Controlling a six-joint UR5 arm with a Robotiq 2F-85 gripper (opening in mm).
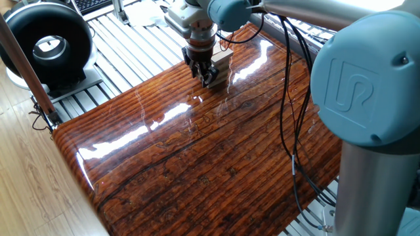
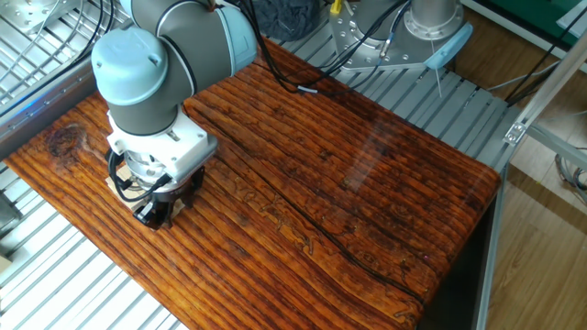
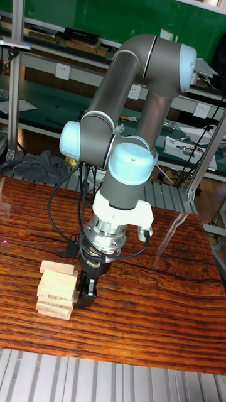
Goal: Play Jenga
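Observation:
The Jenga tower (image 3: 55, 287) is a small stack of pale wooden blocks in crosswise layers, standing near the tabletop's edge. It also shows as the Jenga tower (image 1: 223, 60) at the far side of the glossy striped top. My gripper (image 3: 86, 290) points down right against the tower's side, with its dark fingers at the level of the lower layers. In one fixed view the gripper (image 1: 205, 75) stands in front of the stack. In the other fixed view the gripper (image 2: 154, 211) and wrist hide the tower. The fingers' gap is not readable.
A black round blower (image 1: 46, 40) sits off the table's far left corner. Black cables (image 1: 287, 105) hang from the arm over the table's right part. The arm's big joint (image 1: 367, 85) fills the foreground. The mounting base (image 2: 431, 23) stands beyond the far edge.

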